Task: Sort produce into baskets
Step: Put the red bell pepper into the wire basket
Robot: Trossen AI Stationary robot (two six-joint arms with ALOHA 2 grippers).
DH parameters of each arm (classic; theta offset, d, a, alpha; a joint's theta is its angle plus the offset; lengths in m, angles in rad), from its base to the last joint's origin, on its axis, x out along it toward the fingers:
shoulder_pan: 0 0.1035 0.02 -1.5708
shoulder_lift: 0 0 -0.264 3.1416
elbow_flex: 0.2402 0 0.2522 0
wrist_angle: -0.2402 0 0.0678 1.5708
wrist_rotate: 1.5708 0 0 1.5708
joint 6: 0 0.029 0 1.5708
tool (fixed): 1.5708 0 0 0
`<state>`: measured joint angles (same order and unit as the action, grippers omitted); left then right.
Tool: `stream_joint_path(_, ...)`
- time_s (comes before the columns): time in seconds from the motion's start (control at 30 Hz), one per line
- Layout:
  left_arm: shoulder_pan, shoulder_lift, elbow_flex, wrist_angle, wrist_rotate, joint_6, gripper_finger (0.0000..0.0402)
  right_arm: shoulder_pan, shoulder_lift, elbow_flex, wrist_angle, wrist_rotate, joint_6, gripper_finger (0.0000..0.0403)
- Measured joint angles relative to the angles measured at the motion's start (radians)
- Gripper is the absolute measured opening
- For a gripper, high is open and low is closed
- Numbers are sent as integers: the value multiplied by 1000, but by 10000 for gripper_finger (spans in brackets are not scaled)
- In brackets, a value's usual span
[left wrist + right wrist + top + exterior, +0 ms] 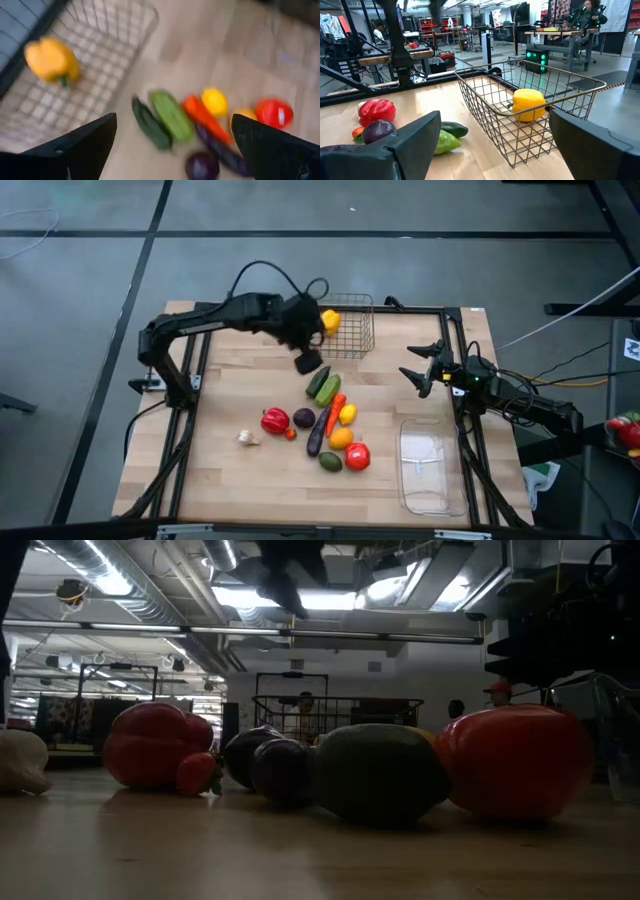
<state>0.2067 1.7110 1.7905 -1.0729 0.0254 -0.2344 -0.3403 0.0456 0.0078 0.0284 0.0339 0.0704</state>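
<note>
A yellow bell pepper lies in the wire-mesh basket at the table's far side; it also shows in the left wrist view and the right wrist view. The other produce lies in a loose group mid-table: two green cucumbers, a red pepper, a purple onion, an eggplant, a lemon, a tomato and pale garlic. My left gripper is open and empty, above the table between basket and cucumbers. My right gripper is open and empty at the right.
The clear plastic tray lies near the front right corner with nothing in it. A black frame runs along the table's edges. Bare wood lies left of the produce and between the basket and my right gripper.
</note>
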Motion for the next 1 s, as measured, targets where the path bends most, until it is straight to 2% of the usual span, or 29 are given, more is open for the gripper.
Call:
stream_joint_path(0.13, -73, -5, 0, -141, -1, 12, 391, 0, 0, 0, 0, 0, 0, 370)
stream_joint_path(0.33, -186, 4, -2, -308, -14, 108, 391, 0, 0, 0, 0, 0, 0, 370)
stream_joint_path(0.53, -280, 4, -75, -334, -46, 215, 391, 0, 0, 0, 0, 0, 0, 370)
stream_joint_path(0.7, -332, 4, -176, -319, -64, 234, 391, 0, 0, 0, 0, 0, 0, 370)
stream_joint_path(1.0, -372, 4, -346, -190, -64, 297, 391, 0, 0, 0, 0, 0, 0, 370)
